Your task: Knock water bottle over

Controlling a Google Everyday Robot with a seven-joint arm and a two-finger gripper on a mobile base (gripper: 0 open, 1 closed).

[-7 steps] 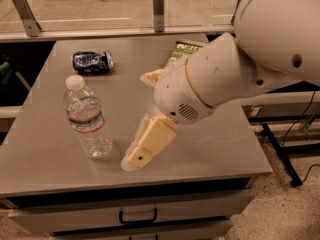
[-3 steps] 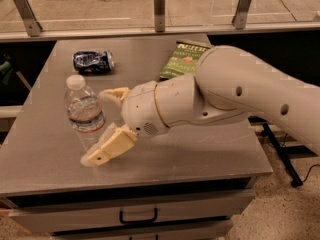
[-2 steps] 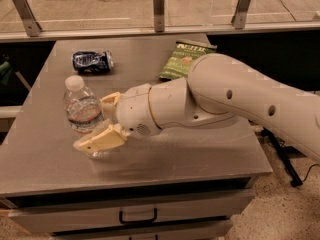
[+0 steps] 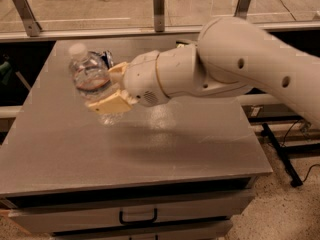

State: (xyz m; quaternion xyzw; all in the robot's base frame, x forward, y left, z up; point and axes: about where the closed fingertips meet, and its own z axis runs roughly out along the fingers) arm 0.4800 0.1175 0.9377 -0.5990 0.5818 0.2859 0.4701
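Water bottle (image 4: 89, 75) is held above the far-left of the tabletop (image 4: 150, 149). It leans, with its cap up and away to the left and its base toward the pincer (image 4: 102, 87). Pincer is just right of it, clamping the lower body.

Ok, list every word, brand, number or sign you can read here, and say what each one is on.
No text here can be read.
Water bottle: the label is too blurred, no word legible.
Dark can behind the bottle: mostly hidden, nothing legible.
Gripper, against the bottle over the table's rear left: no lettering seen on it.
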